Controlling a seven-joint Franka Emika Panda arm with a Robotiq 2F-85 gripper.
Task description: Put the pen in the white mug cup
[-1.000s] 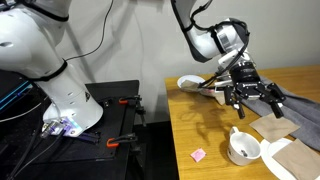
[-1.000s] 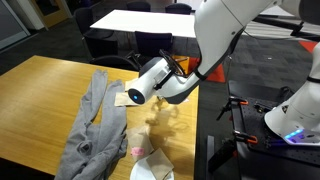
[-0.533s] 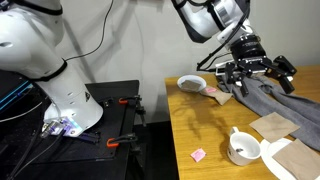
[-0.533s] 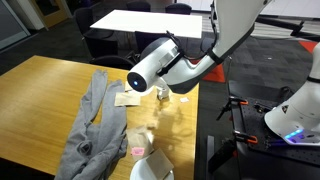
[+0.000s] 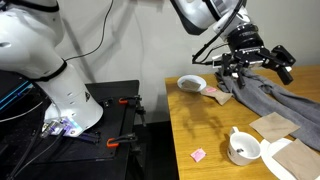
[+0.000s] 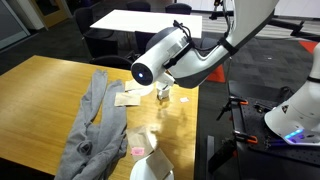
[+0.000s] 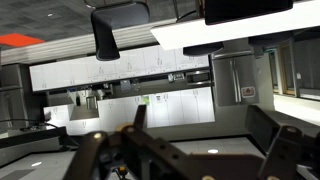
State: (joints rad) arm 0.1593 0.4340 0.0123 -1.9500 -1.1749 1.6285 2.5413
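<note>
While the black two-fingered gripper (image 5: 254,66) is held high, fingers wide and empty, the thin dark pen, in view, is judged already dropped into the squat white mug cup (image 5: 243,151) nearer

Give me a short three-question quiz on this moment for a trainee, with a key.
1. True or false: the gripper is shut on the white mug cup.
2. Where is the white mug cup? A) held in the gripper B) standing on the wooden table C) on the floor
3. Fill in: the small scrap lying on the table near the mug is ___ in colour.
Key: 1 false, the gripper is open, high above the table and apart from the mug; 2 B; 3 pink.
</note>
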